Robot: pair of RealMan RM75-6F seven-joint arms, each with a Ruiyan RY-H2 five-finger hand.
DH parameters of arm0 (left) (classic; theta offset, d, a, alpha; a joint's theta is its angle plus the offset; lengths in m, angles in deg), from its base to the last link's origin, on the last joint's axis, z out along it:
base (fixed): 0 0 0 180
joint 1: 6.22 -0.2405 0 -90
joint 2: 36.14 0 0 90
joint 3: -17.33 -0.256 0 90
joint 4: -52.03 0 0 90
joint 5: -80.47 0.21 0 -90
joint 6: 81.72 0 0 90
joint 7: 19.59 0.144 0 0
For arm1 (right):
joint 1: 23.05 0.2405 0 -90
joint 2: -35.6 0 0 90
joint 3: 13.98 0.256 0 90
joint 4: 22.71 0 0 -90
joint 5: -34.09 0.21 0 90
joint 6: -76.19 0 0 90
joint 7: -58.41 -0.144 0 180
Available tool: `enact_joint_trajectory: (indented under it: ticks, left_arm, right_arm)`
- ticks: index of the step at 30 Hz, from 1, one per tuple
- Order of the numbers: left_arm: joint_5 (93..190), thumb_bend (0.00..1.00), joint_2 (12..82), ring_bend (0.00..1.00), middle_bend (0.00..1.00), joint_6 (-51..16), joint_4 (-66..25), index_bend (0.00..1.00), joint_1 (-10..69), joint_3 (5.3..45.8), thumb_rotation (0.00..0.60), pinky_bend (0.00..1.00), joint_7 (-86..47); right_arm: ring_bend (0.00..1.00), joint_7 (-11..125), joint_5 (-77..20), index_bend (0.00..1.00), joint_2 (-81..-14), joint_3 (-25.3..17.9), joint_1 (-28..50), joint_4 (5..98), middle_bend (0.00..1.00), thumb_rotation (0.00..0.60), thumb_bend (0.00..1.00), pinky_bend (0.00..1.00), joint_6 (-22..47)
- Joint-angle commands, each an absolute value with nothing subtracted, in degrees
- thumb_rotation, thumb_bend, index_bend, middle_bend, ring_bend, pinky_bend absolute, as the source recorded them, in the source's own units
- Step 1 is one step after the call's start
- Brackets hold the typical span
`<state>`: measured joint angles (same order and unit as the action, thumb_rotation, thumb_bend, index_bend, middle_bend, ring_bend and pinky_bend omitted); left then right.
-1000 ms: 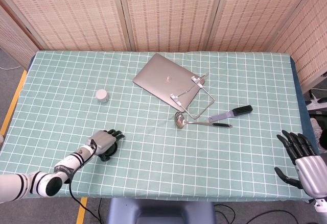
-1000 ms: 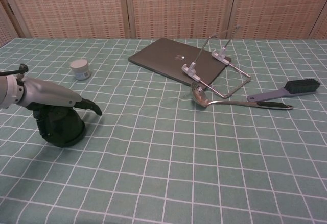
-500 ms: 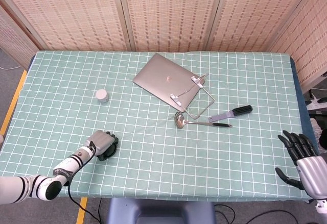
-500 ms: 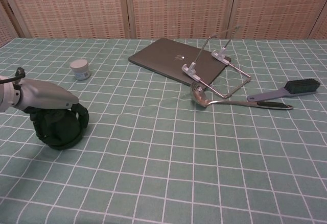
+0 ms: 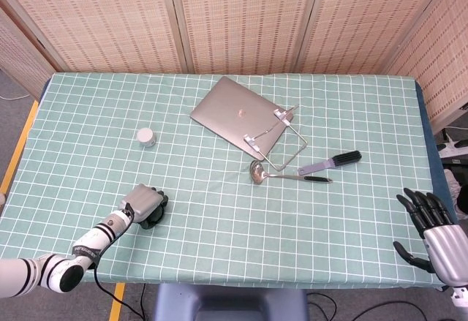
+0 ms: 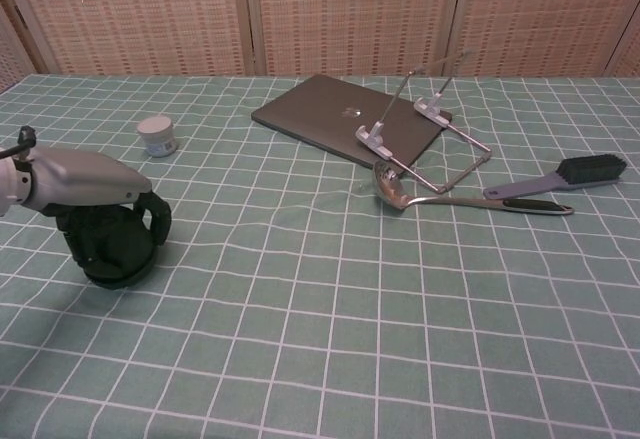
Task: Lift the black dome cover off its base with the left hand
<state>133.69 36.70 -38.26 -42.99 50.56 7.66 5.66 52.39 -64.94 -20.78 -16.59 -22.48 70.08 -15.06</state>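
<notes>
— Dome cover (image 6: pixel 112 244), the black one, sits near the front left corner of the table (image 5: pixel 219 211), and the left hand (image 6: pixel 85 181) is draped right over the top of it.

— Are the fingers actually on it?

— Looks so from the chest view: dark fingers (image 6: pixel 158 221) curl down around its sides, clamped on the dome. I can't tell whether it has parted from its base; the bottom edge seems to meet the cloth.

— So how should the lift go?

— Straight up, I'd say, with the grip kept even on both sides. A rounded, smooth shell like that could slide out of a lopsided pinch. If the base rises with it, a small wiggle might free it, but slowly.

— And the other hand?

— The right hand (image 5: pixel 431 226) hangs off the front right corner, well apart from everything, fingers spread and holding nothing.

— Any containers about?

— Only the small white jar (image 5: pixel 147 137) behind the dome, lid on, so what's inside is hidden. The dome may be covering something too; no way to see.

— Anything in the lift's path?

— No. The laptop (image 5: pixel 238 115), the wire stand (image 5: pixel 281 140), the ladle (image 5: pixel 289 175) and the brush (image 5: pixel 333 162) all lie towards the middle and right, well clear of the left hand
</notes>
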Motion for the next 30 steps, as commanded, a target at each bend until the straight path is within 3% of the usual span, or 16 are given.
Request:
enact_joint_trajectory:
  ticks: [1, 6, 11, 14, 18, 30]
  left_arm:
    - [138.1, 0.37, 36.6, 0.60, 0.70, -36.2, -42.0, 0.62, 47.9, 9.1, 0.600, 0.80, 1.7]
    - [144.9, 0.42, 37.1, 0.65, 0.75, -30.4, -40.5, 0.67, 42.9, 13.1, 0.600, 0.86, -10.4]
    - [155.6, 0.48, 39.2, 0.66, 0.76, -19.3, -39.1, 0.68, 35.0, 20.7, 0.600, 0.88, -47.4]
    - [161.4, 0.49, 38.9, 0.66, 0.76, -17.2, -36.8, 0.68, 33.0, 23.1, 0.600, 0.87, -75.2]
    - [164.0, 0.49, 38.4, 0.66, 0.76, -15.5, -34.0, 0.68, 31.8, 25.0, 0.600, 0.86, -96.1]
    - [164.8, 0.49, 39.8, 0.66, 0.77, -14.4, -32.7, 0.69, 30.2, 25.6, 0.600, 0.87, -98.4]
  right_arm:
    - [0.00, 52.5, -65.0, 0.00, -20.8, -16.6, -22.5, 70.1, 0.00, 0.600, 0.22, 0.00, -15.0]
    - [0.00, 52.9, -64.9, 0.00, -20.7, -16.6, -22.6, 70.2, 0.00, 0.600, 0.22, 0.00, -15.1]
    - [0.00, 53.0, -64.7, 0.00, -21.0, -16.6, -22.4, 70.2, 0.00, 0.600, 0.22, 0.00, -14.7]
    - [0.00, 53.3, -64.6, 0.00, -21.1, -16.7, -22.2, 70.2, 0.00, 0.600, 0.22, 0.00, -14.1]
    - [0.00, 53.4, -64.5, 0.00, -21.1, -16.8, -22.1, 70.4, 0.00, 0.600, 0.22, 0.00, -13.7]
    - [0.00, 53.6, -64.7, 0.00, -21.1, -16.9, -22.0, 70.6, 0.00, 0.600, 0.22, 0.00, -13.5]
